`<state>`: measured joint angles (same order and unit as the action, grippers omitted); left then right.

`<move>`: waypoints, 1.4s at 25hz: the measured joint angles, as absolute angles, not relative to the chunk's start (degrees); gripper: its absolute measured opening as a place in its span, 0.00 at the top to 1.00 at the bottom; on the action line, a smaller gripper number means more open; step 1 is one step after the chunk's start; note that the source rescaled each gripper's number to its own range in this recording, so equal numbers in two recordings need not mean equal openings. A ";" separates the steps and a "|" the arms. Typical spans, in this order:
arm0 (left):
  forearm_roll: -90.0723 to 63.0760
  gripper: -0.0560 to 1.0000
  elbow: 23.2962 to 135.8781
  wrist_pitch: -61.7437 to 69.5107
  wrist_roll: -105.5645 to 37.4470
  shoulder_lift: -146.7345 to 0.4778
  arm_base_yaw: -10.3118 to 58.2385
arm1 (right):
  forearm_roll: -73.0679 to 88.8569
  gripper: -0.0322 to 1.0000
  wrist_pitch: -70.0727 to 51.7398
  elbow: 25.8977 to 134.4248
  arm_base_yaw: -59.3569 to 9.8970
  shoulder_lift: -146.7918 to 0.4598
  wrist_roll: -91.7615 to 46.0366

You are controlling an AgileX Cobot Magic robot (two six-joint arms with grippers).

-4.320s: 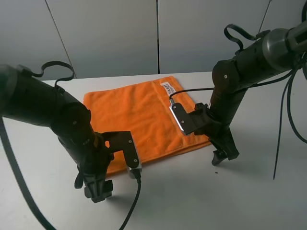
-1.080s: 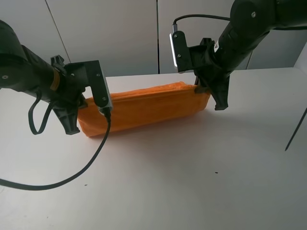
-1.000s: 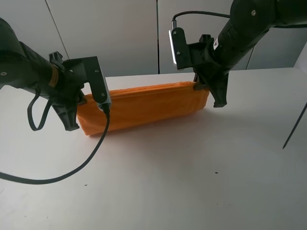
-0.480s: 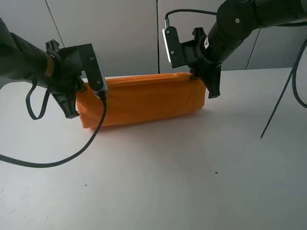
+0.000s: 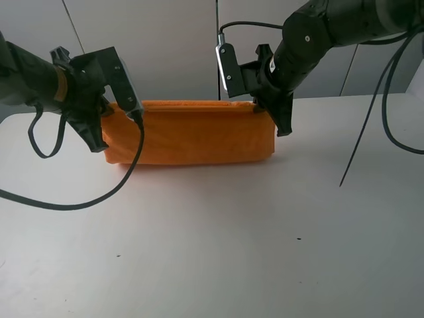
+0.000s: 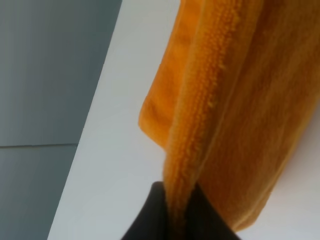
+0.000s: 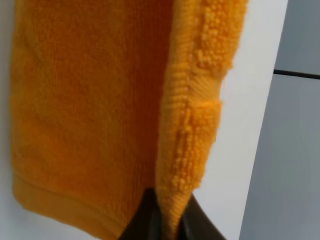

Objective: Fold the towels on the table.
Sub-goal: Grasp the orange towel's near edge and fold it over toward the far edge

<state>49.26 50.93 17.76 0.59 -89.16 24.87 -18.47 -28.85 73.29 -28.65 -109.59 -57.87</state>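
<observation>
The orange towel [image 5: 192, 136] hangs doubled over as a long band at the back of the white table [image 5: 218, 238], its lower fold touching the tabletop. My left gripper [image 5: 106, 109] is shut on the towel's upper left corner. My right gripper [image 5: 260, 106] is shut on the upper right corner. In the left wrist view the dark fingertips [image 6: 165, 215] pinch the towel's edge [image 6: 200, 110]. In the right wrist view the fingertips [image 7: 150, 220] pinch the hemmed corner [image 7: 190, 135]. The white label is hidden.
A grey panelled wall [image 5: 172, 46] stands right behind the table's back edge. Black cables [image 5: 79, 202] loop down from the left arm onto the table, and another cable [image 5: 371, 126] hangs at the right. Tiny dark specks [image 5: 297, 239] dot the tabletop.
The towel lay flat before; both grippers took its near corners and carried them up and back. Over the last second the left gripper rose further toward the wall while the right one moved left, and the hanging band grew taller.
</observation>
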 joint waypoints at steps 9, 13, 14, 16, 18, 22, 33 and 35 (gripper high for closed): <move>51.49 0.95 51.14 14.17 1.88 -93.99 21.71 | -18.90 0.97 -27.27 74.06 -29.00 -111.87 -57.76; 53.19 0.95 53.36 14.03 3.64 -97.08 21.18 | -19.29 0.97 -26.77 74.06 -29.00 -113.22 -57.65; 53.31 0.95 53.84 14.05 3.88 -97.54 21.16 | -19.30 0.97 -26.63 74.31 -29.00 -113.55 -57.53; 53.69 0.95 54.68 13.91 4.35 -98.83 21.05 | -19.51 0.97 -26.03 74.41 -28.53 -114.32 -57.39; 55.11 0.95 55.62 13.65 5.54 -100.33 21.05 | -19.51 0.97 -25.80 74.51 -28.16 -114.87 -57.12; 58.83 0.95 57.69 13.06 9.72 -104.15 21.05 | -19.51 0.97 -25.27 74.51 -27.38 -115.93 -56.73; 60.17 0.95 61.77 13.44 11.98 -110.13 20.92 | -20.26 0.97 -22.91 75.10 -26.83 -119.42 -55.86; 60.17 0.95 62.14 13.57 12.67 -110.86 20.87 | -20.41 0.97 -22.50 75.10 -26.83 -119.81 -55.65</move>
<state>60.17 62.14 13.57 12.67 -110.86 20.87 -20.41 -22.50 75.10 -26.83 -119.81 -55.65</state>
